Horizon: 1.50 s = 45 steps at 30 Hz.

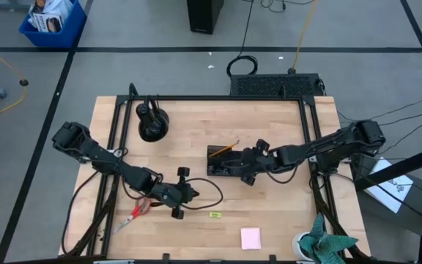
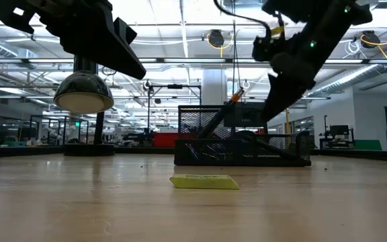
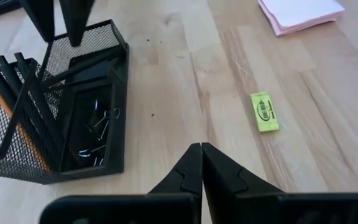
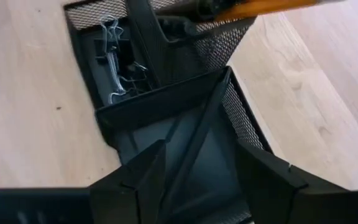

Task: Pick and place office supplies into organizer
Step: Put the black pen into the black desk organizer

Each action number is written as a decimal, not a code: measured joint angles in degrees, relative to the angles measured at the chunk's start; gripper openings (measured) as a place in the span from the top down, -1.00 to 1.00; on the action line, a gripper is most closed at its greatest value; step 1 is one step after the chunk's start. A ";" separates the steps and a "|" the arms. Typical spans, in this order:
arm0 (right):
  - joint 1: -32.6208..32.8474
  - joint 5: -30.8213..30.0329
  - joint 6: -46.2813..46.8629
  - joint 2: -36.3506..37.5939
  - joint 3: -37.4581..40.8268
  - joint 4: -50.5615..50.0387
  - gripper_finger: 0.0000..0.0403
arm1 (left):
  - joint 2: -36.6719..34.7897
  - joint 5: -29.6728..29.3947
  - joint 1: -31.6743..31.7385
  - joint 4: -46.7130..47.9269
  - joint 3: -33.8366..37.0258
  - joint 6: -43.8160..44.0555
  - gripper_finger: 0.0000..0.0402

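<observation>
High view: wood table [image 1: 196, 169], grey floor [image 1: 138, 66]; left pincer [image 1: 185, 192] closed, empty; right pincer [image 1: 234, 167] open over organizer [image 1: 217, 154]

The dark left arm reaches in from the table's left edge, its left gripper [image 3: 201, 163] pressed fully together. The dark right arm stretches in from the right, its right gripper [image 4: 199, 168] parted partway, pointing downward.

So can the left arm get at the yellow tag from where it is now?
Probably yes. The left gripper is shut, raised over bare table, and the tag lies flat just ahead with nothing between them. The organizer sits off to one side.
</observation>
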<state>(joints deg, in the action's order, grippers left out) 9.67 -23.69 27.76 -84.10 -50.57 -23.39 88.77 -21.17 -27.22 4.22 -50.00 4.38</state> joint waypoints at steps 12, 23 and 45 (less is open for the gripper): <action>-1.92 -0.62 1.57 -4.90 0.13 0.46 0.09 | 0.00 0.02 -0.13 -1.09 0.00 0.61 0.98; -1.88 -1.81 0.18 -9.66 0.17 2.86 0.09 | 0.00 0.03 -0.66 -1.93 0.00 0.61 0.84; -1.71 -1.16 -6.17 -6.19 0.22 5.01 0.87 | 0.02 0.11 -0.68 -2.39 0.00 1.83 0.81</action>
<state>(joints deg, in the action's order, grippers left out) 7.97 -24.85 21.58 -90.28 -50.35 -18.38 88.79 -21.06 -27.90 1.83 -50.00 6.21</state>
